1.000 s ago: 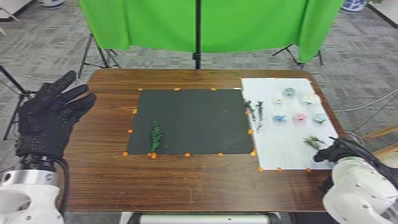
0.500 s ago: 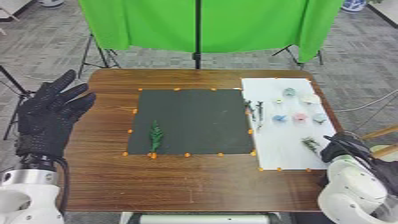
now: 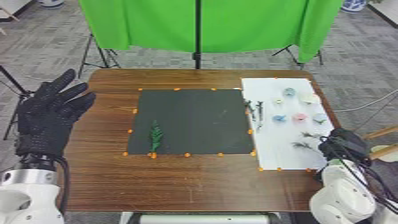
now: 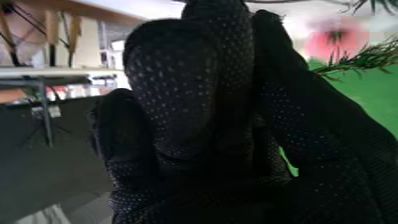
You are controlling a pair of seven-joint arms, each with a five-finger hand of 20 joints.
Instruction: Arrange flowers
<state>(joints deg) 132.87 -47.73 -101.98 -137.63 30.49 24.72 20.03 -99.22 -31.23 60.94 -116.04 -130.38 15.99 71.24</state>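
Observation:
My right hand (image 3: 345, 142) is at the right edge of the white sheet (image 3: 280, 132), pinching a leafy sprig (image 3: 309, 135) that points left from it. The sprig's shadow lies beside it on the sheet. In the right wrist view, the black glove of the right hand (image 4: 200, 115) has the green sprig (image 4: 364, 60) coming out from behind its thumb, near a pink flower (image 4: 338, 37). One dark green leafy stem (image 3: 155, 136) stands out on the lower left of the dark mat (image 3: 191, 120). My left hand (image 3: 49, 117) is raised at the left with straight fingers.
Blue (image 3: 279, 118), pink (image 3: 299, 118) and pale flower heads (image 3: 310, 99) sit on the white sheet. Thin stems (image 3: 259, 110) lie by its left side. Orange markers line mat and sheet on the brown table (image 3: 169, 185); a green cloth (image 3: 151, 27) hangs behind.
The right hand has shifted slightly at the sheet's right edge. The sprig by it and the sprig's shadow, earlier together, now show apart, one above the other. The left hand has kept still.

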